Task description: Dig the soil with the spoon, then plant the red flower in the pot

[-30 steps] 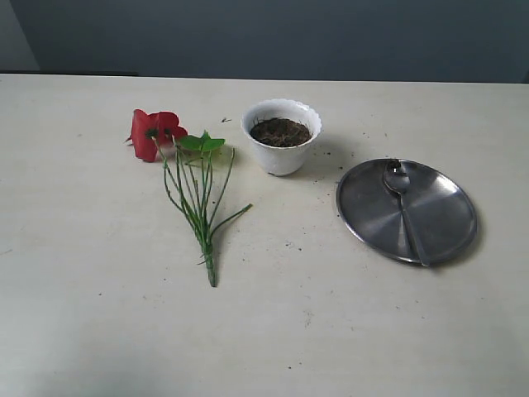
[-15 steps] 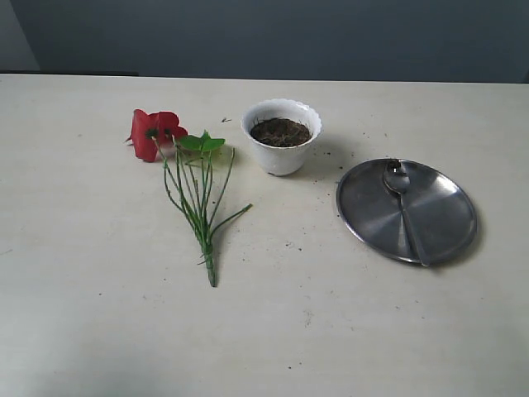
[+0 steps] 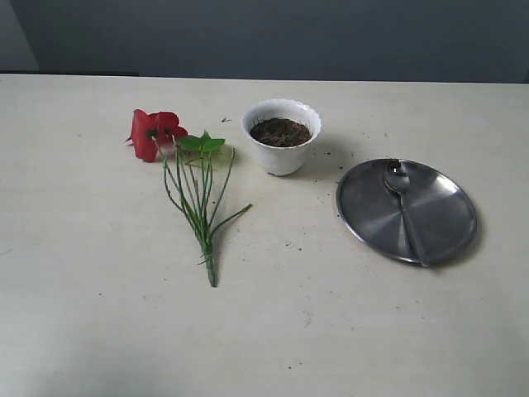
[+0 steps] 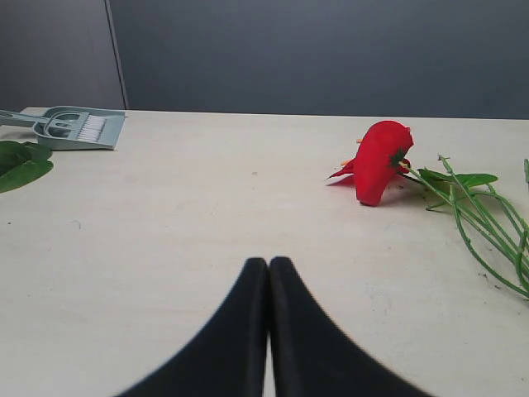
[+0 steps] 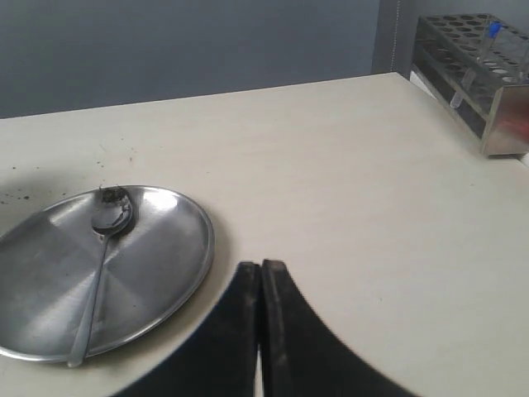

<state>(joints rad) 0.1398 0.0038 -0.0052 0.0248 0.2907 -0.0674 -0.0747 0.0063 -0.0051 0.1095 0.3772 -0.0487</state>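
- The left gripper [image 4: 269,263] hovers low over the table [image 3: 99,331] with its two black jaws pressed together and nothing between them. It holds nothing, likely because no step has begun.
- The red flower [image 3: 153,134] lies flat on the table to the left of the pot. Its bloom points toward the far edge and its thin green stems fan toward the near edge. It is apart from the pot, so the stems are free for a later pickup.
- The white pot [image 3: 282,160] stands upright near the middle, with the dark soil [image 3: 281,131] inside it just below the scalloped rim. The soil looks undug, and a few crumbs dot the table around the pot.
- The steel plate [image 3: 446,211] sits to the right of the pot and serves as a rest for the spoon [image 3: 407,219]. The spoon's bowl lies at the far side of the plate and its handle runs to the near rim, so it is easy to reach.
- The right gripper [image 5: 261,266] waits beside the plate, its jaws pinched together and empty. It seems best placed to take the spoon first.
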